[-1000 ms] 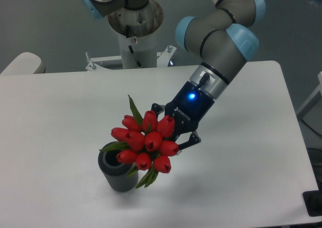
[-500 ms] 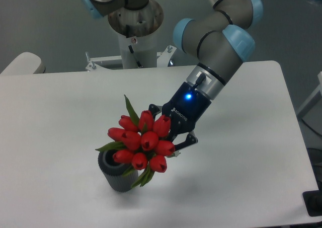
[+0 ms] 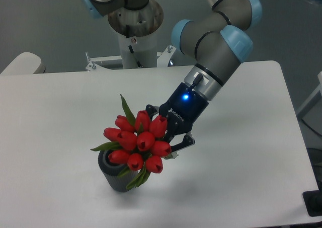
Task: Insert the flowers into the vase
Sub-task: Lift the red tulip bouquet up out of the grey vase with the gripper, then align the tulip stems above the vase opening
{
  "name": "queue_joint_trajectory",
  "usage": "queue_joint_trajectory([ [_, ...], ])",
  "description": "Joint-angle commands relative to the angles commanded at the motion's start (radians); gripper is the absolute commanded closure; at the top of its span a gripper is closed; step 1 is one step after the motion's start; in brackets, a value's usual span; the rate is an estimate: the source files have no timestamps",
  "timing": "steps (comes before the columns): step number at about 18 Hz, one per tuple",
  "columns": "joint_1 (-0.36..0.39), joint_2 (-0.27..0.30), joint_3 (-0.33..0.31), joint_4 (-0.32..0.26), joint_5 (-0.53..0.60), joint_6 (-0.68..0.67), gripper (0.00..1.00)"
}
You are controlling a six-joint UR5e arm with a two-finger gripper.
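1. The white table [image 3: 236,152] fills most of the view, with the robot's base pedestal [image 3: 135,31] at its far edge.
2. The UR5e arm [image 3: 216,36] reaches down and leftward from the upper right, with a blue light lit on its wrist.
3. The red tulip bunch [image 3: 137,142] hangs tilted over the vase, its buds covering much of the mouth and its green leaves fanning out to the side and below.
4. The gripper [image 3: 168,137] sits behind the buds, clamped on the bunch; its fingertips are largely hidden by the blooms, so the exact closure cannot be read.
5. The dark grey ribbed vase [image 3: 114,176] stands upright near the table's front, directly under the bunch.
6. Judgement: this is the alignment stage before insertion. The stems appear not yet seated. The next move calls for tipping the bunch upright, centring the stems over the opening, then lowering.
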Motion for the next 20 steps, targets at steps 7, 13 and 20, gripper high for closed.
queue_joint_trajectory([
  [7, 0.020, -0.014, 0.018, 0.000, -0.233, -0.012, 0.79],
  [13, 0.023, 0.017, -0.006, 0.000, -0.328, -0.077, 0.79],
  [20, -0.012, 0.025, -0.023, 0.000, -0.377, -0.075, 0.79],
])
